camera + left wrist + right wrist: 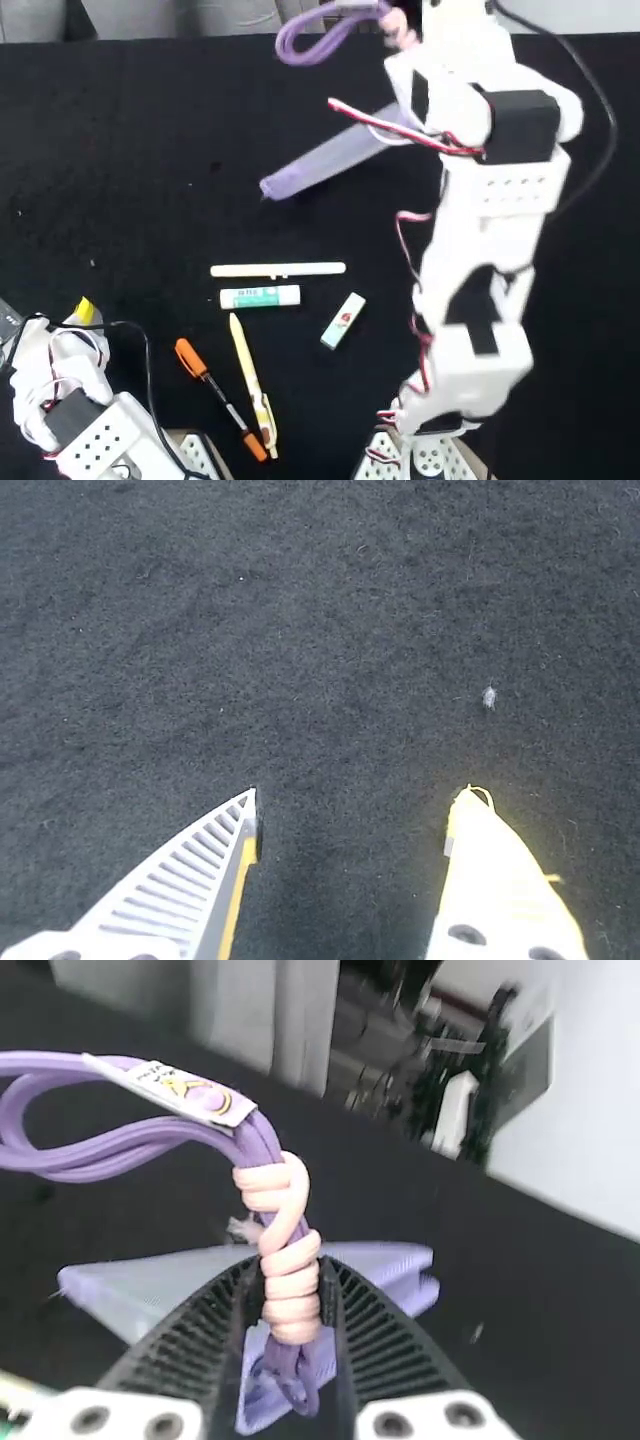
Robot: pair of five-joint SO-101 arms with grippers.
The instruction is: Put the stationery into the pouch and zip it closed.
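The right gripper (290,1275) clamps the lilac fabric pouch (330,158) by its pink-wrapped purple strap (278,1205), likely to reposition it (left gripper (350,815) gapes, empty).

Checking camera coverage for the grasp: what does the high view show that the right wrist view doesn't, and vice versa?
High view adds: the stationery lying on the black table: white pen, white-and-green tube, eraser, yellow pen, orange marker.
Right wrist view adds: the right gripper shut on the pink coiled cord wound round the purple strap, and a tag on that strap.
Both: the purple pouch, the strap and the table.
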